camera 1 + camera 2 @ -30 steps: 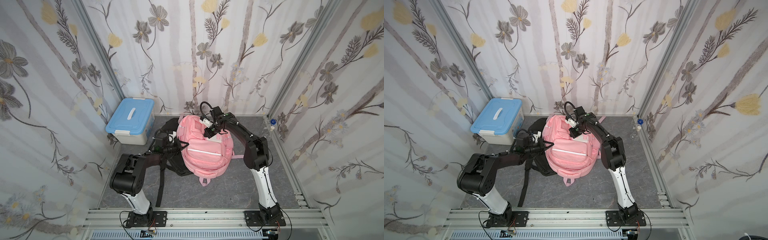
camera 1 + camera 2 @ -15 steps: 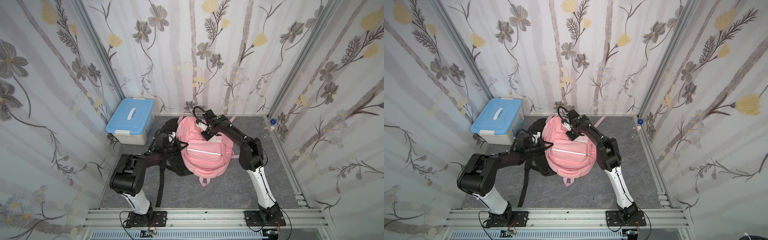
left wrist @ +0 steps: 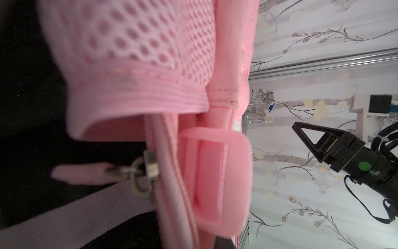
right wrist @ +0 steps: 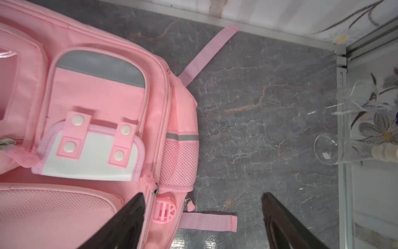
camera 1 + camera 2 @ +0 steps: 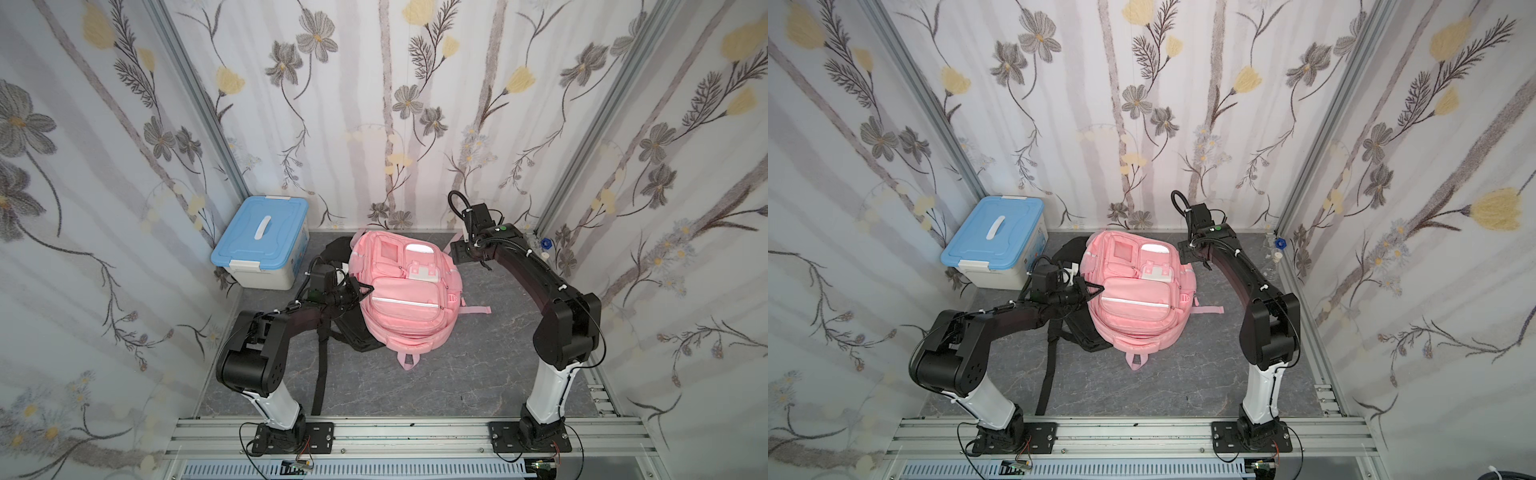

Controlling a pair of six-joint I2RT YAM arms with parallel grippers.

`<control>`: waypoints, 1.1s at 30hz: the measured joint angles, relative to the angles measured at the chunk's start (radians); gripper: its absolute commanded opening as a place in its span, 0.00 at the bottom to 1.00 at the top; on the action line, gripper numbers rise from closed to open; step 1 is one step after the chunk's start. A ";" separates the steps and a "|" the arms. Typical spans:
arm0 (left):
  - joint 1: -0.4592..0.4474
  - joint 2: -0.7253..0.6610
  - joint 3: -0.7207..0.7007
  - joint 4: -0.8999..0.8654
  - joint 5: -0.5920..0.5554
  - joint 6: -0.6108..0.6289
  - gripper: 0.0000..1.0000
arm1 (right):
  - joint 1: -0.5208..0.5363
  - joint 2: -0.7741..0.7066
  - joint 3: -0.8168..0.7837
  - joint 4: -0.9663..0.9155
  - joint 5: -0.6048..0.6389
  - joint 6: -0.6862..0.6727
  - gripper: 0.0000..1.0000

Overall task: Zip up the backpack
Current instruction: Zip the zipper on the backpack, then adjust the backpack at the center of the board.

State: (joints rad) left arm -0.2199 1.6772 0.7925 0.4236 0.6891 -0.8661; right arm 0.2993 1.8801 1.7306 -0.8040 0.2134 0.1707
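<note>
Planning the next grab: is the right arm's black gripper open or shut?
Open: on the right gripper, the black fingers stand wide apart, gripping nothing.

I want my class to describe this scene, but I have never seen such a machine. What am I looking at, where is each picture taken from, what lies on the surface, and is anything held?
It is a robot with two black-and-white arms bolted to a rail. Two pictures look down from above, through side-by-side lenses; the other two come from a camera on each wrist. On the grey marbled surface lies a pink backpack, partly over a black backpack, with a blue-lidded box beside them and glass flasks by the wall. The left arm has its jaws shut at the pink backpack's side; whether they pinch fabric cannot be told. The right arm holds its jaws open over the backpack's other edge, holding nothing.
</note>
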 measured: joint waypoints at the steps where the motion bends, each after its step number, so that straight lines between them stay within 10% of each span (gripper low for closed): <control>1: -0.003 0.000 0.014 -0.027 -0.008 0.008 0.12 | -0.016 -0.016 -0.056 0.005 -0.013 0.011 0.75; 4: -0.015 0.002 0.056 -0.099 -0.044 0.051 0.76 | -0.061 -0.072 -0.219 0.034 -0.096 0.047 0.76; 8: -0.040 -0.032 0.124 -0.257 -0.143 0.090 1.00 | -0.086 -0.111 -0.332 0.090 -0.242 0.084 0.77; 17: -0.110 -0.273 0.105 -0.615 -0.285 0.051 1.00 | -0.111 -0.070 -0.380 0.240 -0.380 0.159 0.81; 24: -0.137 -0.296 -0.058 -0.554 -0.265 -0.076 0.96 | -0.182 0.034 -0.374 0.383 -0.483 0.232 0.83; 33: -0.138 -0.166 -0.091 -0.280 -0.188 -0.143 0.19 | -0.203 0.229 -0.318 0.596 -0.698 0.321 0.68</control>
State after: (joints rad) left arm -0.3580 1.5116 0.7017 0.1440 0.5007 -1.0092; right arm 0.0967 2.1086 1.4124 -0.2077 -0.4850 0.4919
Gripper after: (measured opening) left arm 0.318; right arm 0.800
